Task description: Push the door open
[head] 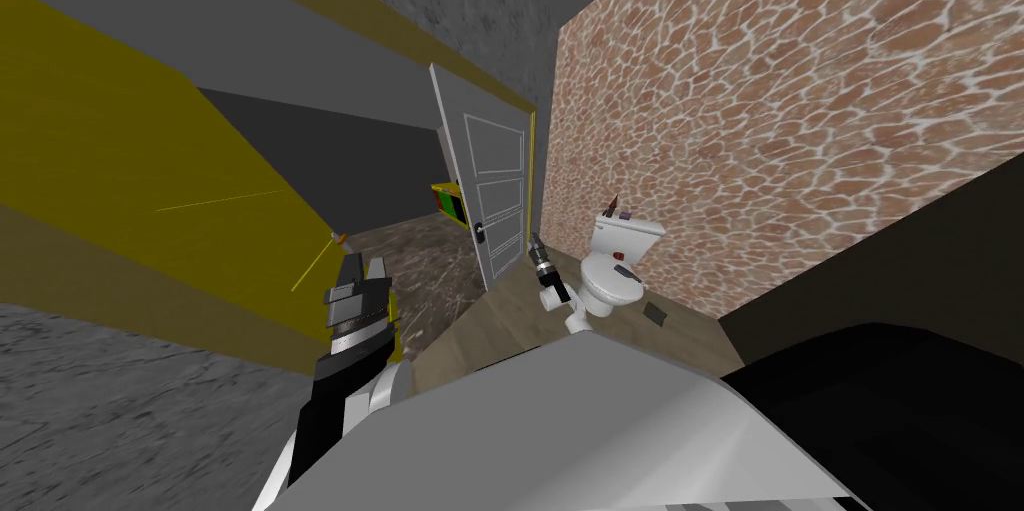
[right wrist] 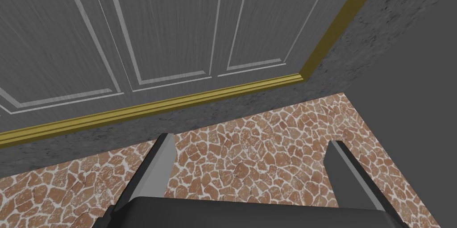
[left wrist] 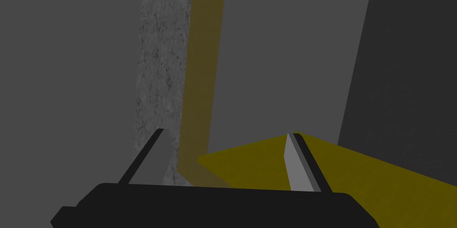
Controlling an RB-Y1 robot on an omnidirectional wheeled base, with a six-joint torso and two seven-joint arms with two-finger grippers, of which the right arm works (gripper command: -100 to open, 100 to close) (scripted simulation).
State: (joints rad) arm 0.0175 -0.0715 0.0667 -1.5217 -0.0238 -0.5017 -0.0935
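Note:
The grey panelled door (head: pixel 492 185) stands partly open in its yellow frame (head: pixel 533 150), its leaf swung away from me, with a small dark handle (head: pixel 481 231) near its free edge. My right gripper (head: pixel 535 247) is raised just right of the door's lower edge, apart from it. In the right wrist view the right gripper (right wrist: pixel 250 158) is open and holds nothing, facing the door panels (right wrist: pixel 169 24) and yellow frame strip (right wrist: pixel 178 102). My left gripper (head: pixel 364 263) is open beside the left yellow jamb (head: pixel 150 195); in the left wrist view the left gripper (left wrist: pixel 225 149) is empty.
A white toilet (head: pixel 615 265) stands right of the door against the stone-patterned wall (head: pixel 780 105). A small dark object (head: pixel 655 313) lies on the floor by it. Through the opening I see mottled floor (head: pixel 430 255) and a yellow-green shelf (head: pixel 450 203).

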